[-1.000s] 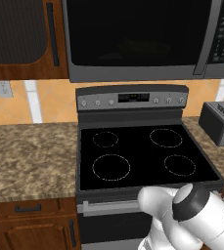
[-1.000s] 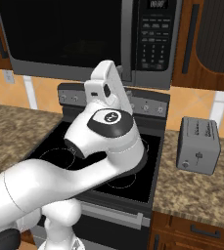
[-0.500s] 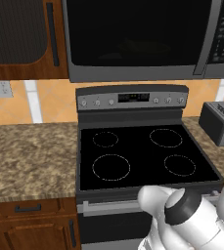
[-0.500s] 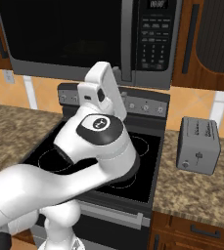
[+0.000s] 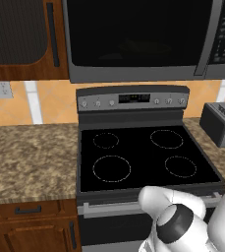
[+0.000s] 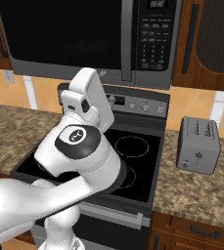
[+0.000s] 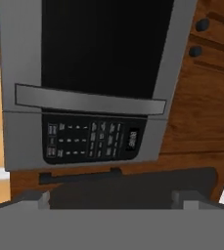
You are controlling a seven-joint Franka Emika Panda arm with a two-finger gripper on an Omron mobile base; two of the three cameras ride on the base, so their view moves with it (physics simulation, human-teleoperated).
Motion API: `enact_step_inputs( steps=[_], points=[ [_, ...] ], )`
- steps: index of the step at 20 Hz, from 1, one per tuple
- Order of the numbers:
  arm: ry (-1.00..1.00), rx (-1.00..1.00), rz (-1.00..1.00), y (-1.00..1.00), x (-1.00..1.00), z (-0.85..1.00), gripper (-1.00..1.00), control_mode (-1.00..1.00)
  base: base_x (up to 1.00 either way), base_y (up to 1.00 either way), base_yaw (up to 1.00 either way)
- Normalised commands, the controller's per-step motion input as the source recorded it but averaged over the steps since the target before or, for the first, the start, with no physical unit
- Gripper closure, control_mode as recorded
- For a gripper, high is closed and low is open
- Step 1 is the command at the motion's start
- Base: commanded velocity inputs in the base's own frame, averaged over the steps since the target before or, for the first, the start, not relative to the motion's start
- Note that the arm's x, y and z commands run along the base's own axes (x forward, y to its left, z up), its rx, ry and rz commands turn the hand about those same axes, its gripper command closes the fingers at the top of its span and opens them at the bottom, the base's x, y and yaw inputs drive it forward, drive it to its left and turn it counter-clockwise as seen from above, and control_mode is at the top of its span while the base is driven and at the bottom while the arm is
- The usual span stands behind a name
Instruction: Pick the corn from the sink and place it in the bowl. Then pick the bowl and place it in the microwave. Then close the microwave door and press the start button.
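Your robot arm (image 6: 59,195) has smooth, glossy white rounded links, a dark round joint cap (image 6: 77,139) bearing a small white mark, and a boxy white hand (image 6: 86,100).

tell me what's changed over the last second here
The arm's elbow joint has sunk lower and drifted left in the right base view, and the hand above it has swung left with it. Nothing was taken hold of or let go. The microwave with its door shut, the stove and the toaster stayed as they were.
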Motion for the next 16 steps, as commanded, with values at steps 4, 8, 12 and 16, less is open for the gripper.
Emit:
enact_step_inputs(
  steps=[4,8,12,16],
  points=[
    [0.13,0.07,0.47,-0.18,0.67,-0.31,-1.0,-1.0,0.0,0.0,0.0],
    [0.06,0.19,0.55,-0.57,0.37,-0.26,-1.0,-1.0,0.0,0.0,0.0],
    [0.0,0.24,0.54,-0.57,0.0,-0.04,-1.0,-1.0,0.0,0.0,0.0],
    [0.0,0.08,0.54,-0.53,0.05,0.12,-1.0,-1.0,0.0,0.0,0.0]
  ],
)
